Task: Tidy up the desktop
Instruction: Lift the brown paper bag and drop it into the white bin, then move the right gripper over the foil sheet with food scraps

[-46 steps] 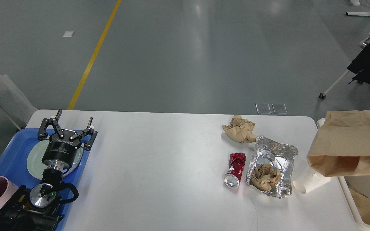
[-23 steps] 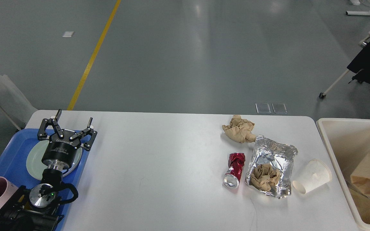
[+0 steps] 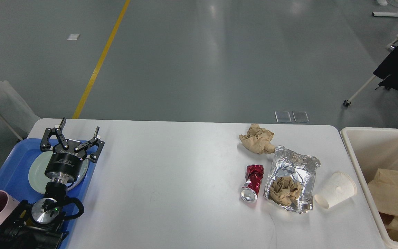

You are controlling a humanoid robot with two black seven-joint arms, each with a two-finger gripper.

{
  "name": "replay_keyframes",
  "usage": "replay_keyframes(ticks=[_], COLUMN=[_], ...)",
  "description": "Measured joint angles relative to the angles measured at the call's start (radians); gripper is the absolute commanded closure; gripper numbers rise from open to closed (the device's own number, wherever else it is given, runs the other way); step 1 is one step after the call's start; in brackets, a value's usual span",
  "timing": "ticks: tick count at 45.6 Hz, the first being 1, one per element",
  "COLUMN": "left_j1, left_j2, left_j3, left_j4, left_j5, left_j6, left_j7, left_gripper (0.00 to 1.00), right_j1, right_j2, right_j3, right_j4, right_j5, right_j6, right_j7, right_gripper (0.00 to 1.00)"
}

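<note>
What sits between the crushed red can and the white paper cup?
Head view: the crumpled silver foil tray holding a brown paper wad lies between the crushed red can and the tipped white paper cup.

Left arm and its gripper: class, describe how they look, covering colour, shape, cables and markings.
The left arm is black with a shiny silver disc joint showing a small green light, and a black cable loops beside it. Its gripper has a round black body with pale lettering, silver collar, and two black linkage fingers with dark tips.

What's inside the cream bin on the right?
The cream bin holds a flattened brown paper bag with more brown paper beneath it. Whatever lies under the bag, and the bin's right part, cannot be seen.
</note>
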Motion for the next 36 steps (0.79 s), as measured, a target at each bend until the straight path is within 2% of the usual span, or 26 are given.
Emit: replay_keyframes(ticks=[6, 14, 15, 16, 19, 20, 36], left_j1=[0.0, 0.0, 0.0, 0.0, 0.0, 0.0, -0.001], left_j2=[0.0, 0.0, 0.0, 0.0, 0.0, 0.0, 0.0], left_j3=[0.0, -0.001, -0.001, -0.001, -0.001, -0.001, -0.001], left_j4=[0.0, 0.0, 0.0, 0.0, 0.0, 0.0, 0.0], left_j5=[0.001, 0.001, 0.001, 0.001, 0.0, 0.0, 0.0], left_j6=[0.0, 0.0, 0.0, 0.0, 0.0, 0.0, 0.0], left_j7=[0.0, 0.0, 0.0, 0.0, 0.0, 0.0, 0.0], left_gripper=[0.04, 0.04, 0.04, 0.04, 0.04, 0.04, 0.04], right_j1=[-0.051, -0.067, -0.068, -0.068, -0.069, -0.07, -0.049], right_j2=[0.066, 0.075, 0.075, 0.075, 0.076, 0.076, 0.071], right_j3=[0.008, 0.011, 0.011, 0.011, 0.011, 0.011, 0.013], right_j4=[-0.039, -0.045, -0.045, -0.045, -0.045, -0.045, -0.03], right_j5=[0.0, 0.0, 0.0, 0.0, 0.0, 0.0, 0.0], right_j6=[-0.077, -0.097, -0.097, -0.097, -0.098, -0.099, -0.142], right_j7=[-0.004, -0.004, -0.004, -0.004, -0.004, -0.004, 0.001], right_gripper=[1.0, 1.0, 0.89, 0.73, 0.15, 0.01, 0.0])
